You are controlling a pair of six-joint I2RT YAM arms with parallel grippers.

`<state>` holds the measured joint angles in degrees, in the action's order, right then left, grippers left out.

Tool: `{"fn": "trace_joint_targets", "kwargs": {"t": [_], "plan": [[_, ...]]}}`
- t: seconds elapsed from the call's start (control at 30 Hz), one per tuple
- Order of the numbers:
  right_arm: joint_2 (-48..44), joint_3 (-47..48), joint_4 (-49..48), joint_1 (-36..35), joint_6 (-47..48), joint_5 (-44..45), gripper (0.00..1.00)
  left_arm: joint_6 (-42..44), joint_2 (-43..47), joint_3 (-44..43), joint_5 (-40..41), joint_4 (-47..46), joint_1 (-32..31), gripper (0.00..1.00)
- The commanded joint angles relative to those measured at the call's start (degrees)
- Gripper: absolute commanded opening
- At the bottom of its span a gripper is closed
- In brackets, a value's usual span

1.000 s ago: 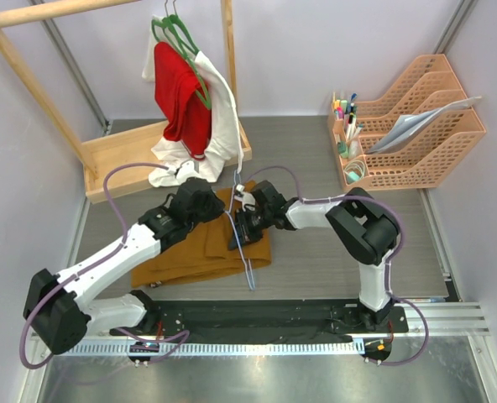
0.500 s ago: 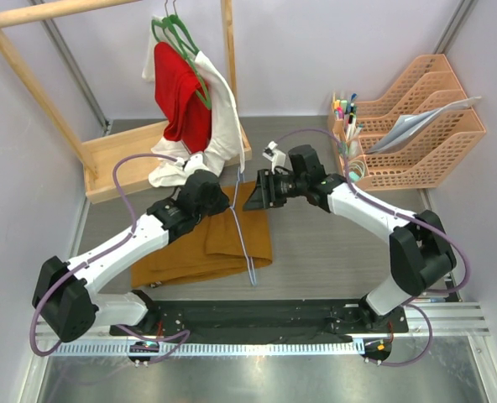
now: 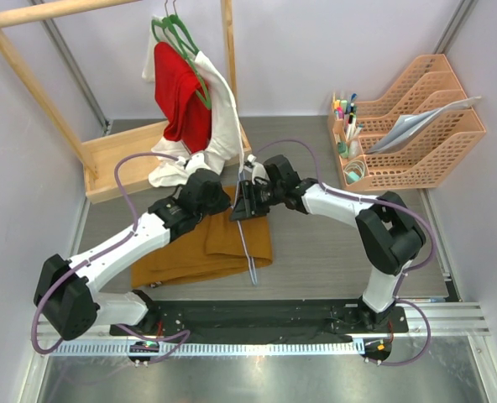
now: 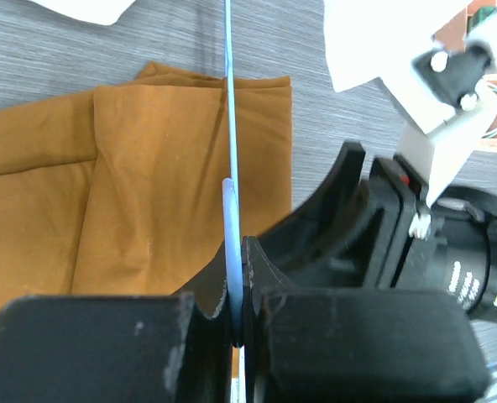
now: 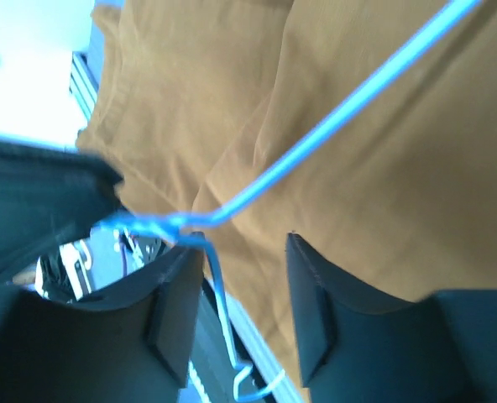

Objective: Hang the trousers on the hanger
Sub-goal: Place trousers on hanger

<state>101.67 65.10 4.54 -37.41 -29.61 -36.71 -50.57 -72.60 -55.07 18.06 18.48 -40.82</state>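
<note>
The mustard trousers (image 3: pixel 200 248) lie folded on the table in front of the arms. The light-blue wire hanger (image 3: pixel 243 238) stands over their right part, its hook by my grippers. My left gripper (image 3: pixel 223 195) is shut on the hanger by its neck, above the trousers (image 4: pixel 148 193). My right gripper (image 3: pixel 247 204) is open just to the right of it, its fingers (image 5: pixel 316 311) straddling the space beside the hanger's twisted neck (image 5: pixel 160 224), with the trousers (image 5: pixel 366 159) behind and nothing held.
A wooden rack (image 3: pixel 122 155) at the back left carries green hangers with a red garment (image 3: pixel 181 96) and a white garment (image 3: pixel 223 126). Orange file trays (image 3: pixel 425 126) and a pen holder (image 3: pixel 347 126) stand at the back right.
The right gripper drew away from the trousers toward the back right, then came back left beside the hanger's neck. The left gripper shifted slightly away and keeps its hold on the hanger.
</note>
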Motion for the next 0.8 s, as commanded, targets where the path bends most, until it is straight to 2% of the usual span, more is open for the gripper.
{"fn": "trace_joint_targets", "kwargs": {"t": [0.0,0.07,0.1,0.13,0.2,0.23,0.27,0.3,0.37,0.47,0.53,0.57,0.67,0.77], "plan": [[1.0,3.5,-6.7,0.0,-2.7,2.6,0.41,-1.6,-0.2,-2.3,-0.4,-1.8,-0.3,0.01],[1.5,4.0,-8.1,-0.1,-3.4,2.1,0.11,-0.9,0.2,-2.4,-0.5,-1.2,-0.1,0.23],[1.6,3.8,-8.6,0.1,-3.6,0.8,0.01,-0.5,0.7,-2.8,-0.7,-0.6,-0.1,0.35],[1.3,3.4,-10.0,0.5,-4.9,0.2,0.01,0.3,1.7,-2.8,-1.3,0.1,0.6,0.54],[0.3,-0.2,-13.3,1.6,-7.5,-1.4,0.01,2.4,7.4,-0.8,-2.8,-1.1,1.4,0.67],[-0.1,-1.6,-18.2,2.8,-11.1,-3.6,0.01,3.0,9.8,0.2,-4.3,-2.3,2.7,0.79],[-0.2,-4.3,-20.5,3.5,-13.4,-4.7,0.01,3.7,14.9,1.9,-4.6,-2.0,3.3,0.84],[-0.6,-5.4,-22.4,4.0,-15.3,-5.3,0.01,3.6,16.7,2.2,-4.4,-0.4,4.0,0.86],[-0.4,-8.2,-29.9,5.3,-21.5,-9.1,0.01,3.0,18.8,1.5,-2.0,9.1,7.0,0.92],[-0.1,-10.6,-37.0,5.9,-26.7,-11.1,0.01,2.6,19.6,5.5,-9.3,14.1,15.7,0.93],[0.5,-11.3,-40.4,5.9,-28.2,-11.8,0.01,3.0,18.5,7.8,-16.4,11.2,20.0,0.92],[0.5,-11.8,-41.0,6.3,-29.2,-12.6,0.01,2.3,17.2,8.8,-20.8,10.1,20.2,0.92],[0.6,-12.9,-41.8,7.9,-30.5,-13.4,0.01,2.0,10.2,8.1,-27.1,5.4,20.2,0.86],[0.1,-14.3,-43.0,9.0,-31.8,-15.8,0.01,1.5,2.1,5.5,-28.5,3.0,20.3,0.84]]}}
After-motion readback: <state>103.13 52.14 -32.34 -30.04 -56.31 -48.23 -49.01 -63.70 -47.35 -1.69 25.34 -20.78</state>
